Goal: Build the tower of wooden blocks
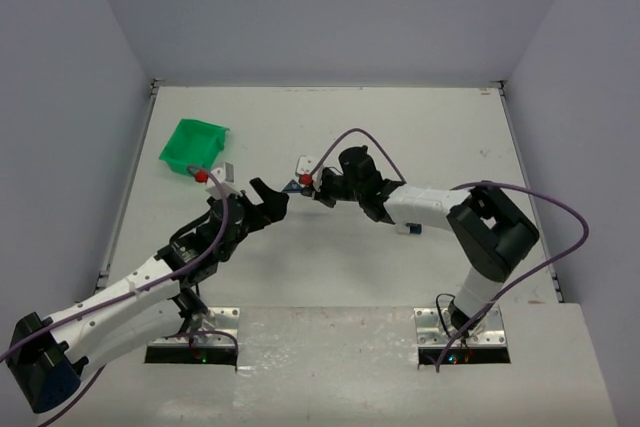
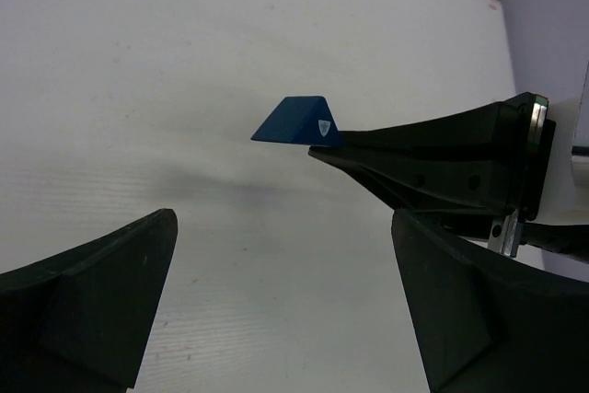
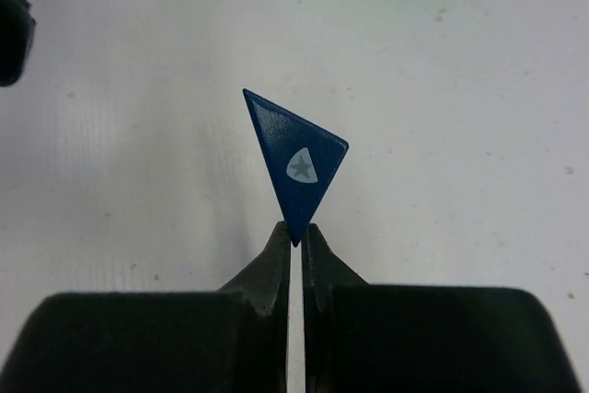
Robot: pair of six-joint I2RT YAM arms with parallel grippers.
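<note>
**Around me: a green bin, a white table, pale walls**

A green plastic bin [image 1: 193, 145] sits on the far left part of the white table [image 1: 430, 127] I work at. It lies askew to the table's edges, close to the left rim, with its open side up. From my right wrist I catch only a blurred sliver of its green at the top of the view. The tabletop is matte and faintly ribbed, dotted with a few small dark specks. Pale grey walls [image 1: 330, 7] close it in at the back and on both sides.
</note>
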